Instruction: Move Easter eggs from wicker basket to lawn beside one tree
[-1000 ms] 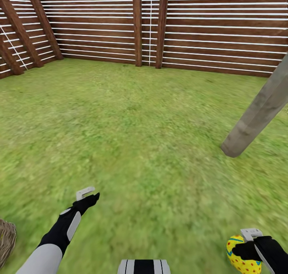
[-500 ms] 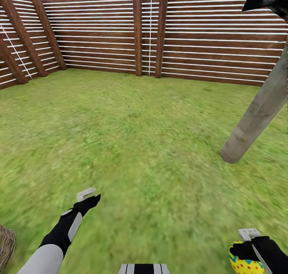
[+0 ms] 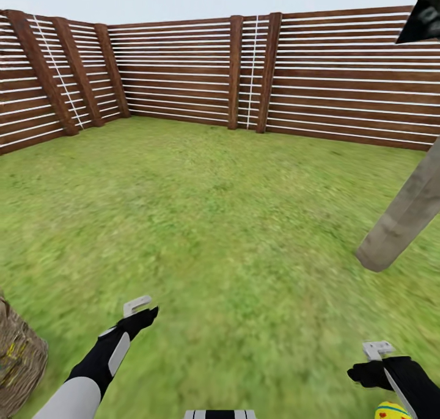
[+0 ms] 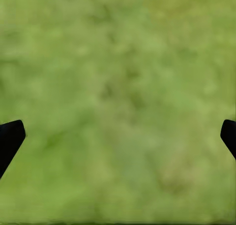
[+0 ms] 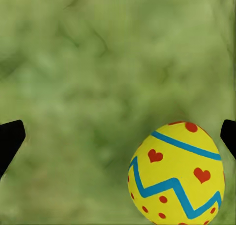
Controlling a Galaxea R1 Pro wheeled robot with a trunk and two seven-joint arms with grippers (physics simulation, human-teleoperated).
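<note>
Lawn, head view: green grass [image 3: 214, 223] is seen running to a slatted wooden fence [image 3: 183, 71].
Tree, head view: a leaning grey-brown trunk [image 3: 403, 217] is rooted in the grass ahead on the right, with a dark leaf patch [image 3: 421, 16] above it. It is judged the likely drop spot.
Basket, head view: the wicker basket [image 3: 18, 358] is cut by the frame edge low on the left, well apart from the trunk. Its contents cannot be made out.
Arms, head view: the left pincer [image 3: 139, 309] is held forward over bare grass. The right pincer [image 3: 376, 355] is kept low on the tree's side, with an Easter egg [image 3: 391, 410] just beneath it, already let go as the open pincer moves away.
Left pincer, left wrist view: the fingertips [image 4: 10, 136] are spread wide, with nothing between them.
Right pincer, right wrist view: the fingertips [image 5: 10, 139] are also spread wide. The egg is seen close against one of them and is not clamped by both. Whether it is on the grass cannot be told.
Egg axis, right wrist view: the long axis is judged to run across the line joining the fingertips, slightly tilted, with the zigzag band girdling it.
</note>
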